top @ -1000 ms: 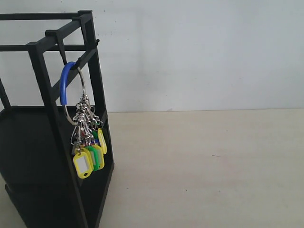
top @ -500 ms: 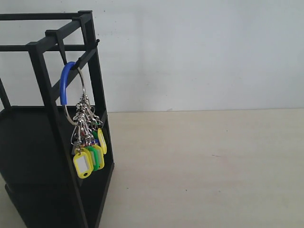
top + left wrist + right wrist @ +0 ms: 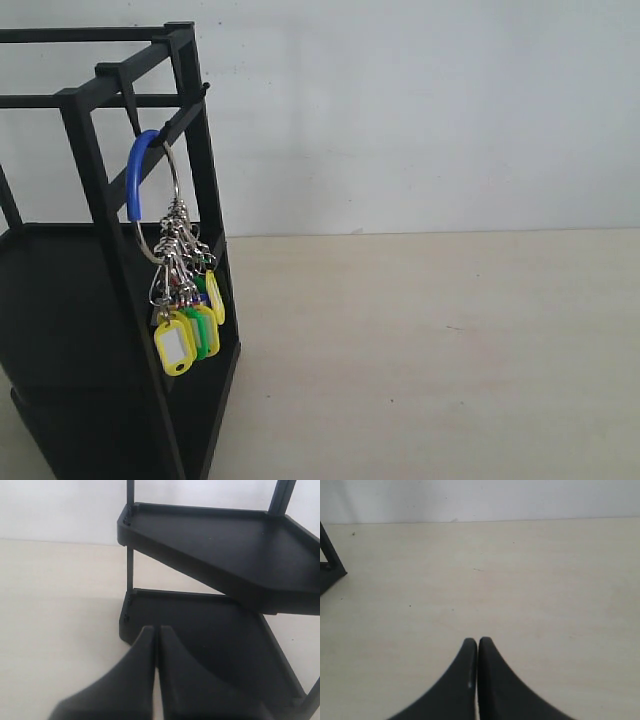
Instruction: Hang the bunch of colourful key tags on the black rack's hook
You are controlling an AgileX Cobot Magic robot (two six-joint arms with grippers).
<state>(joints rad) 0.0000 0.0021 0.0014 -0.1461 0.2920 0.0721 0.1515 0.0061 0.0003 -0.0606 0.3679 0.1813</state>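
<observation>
Pale tabletop, black rack cropped, key tag bunch hanging

Colourful key tag bunch suspended on the thin hook of the tall black rack.

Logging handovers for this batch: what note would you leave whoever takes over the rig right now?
Left gripper: jaws shut, empty, facing the black rack shelves.
Right gripper: jaws shut, empty, over the bare table.
Colourful key tag bunch hangs by its ring at the rack's top, apparently on the hook, free of both grippers.
Done: hanging.
Left: nothing but confirming the seat.
</observation>
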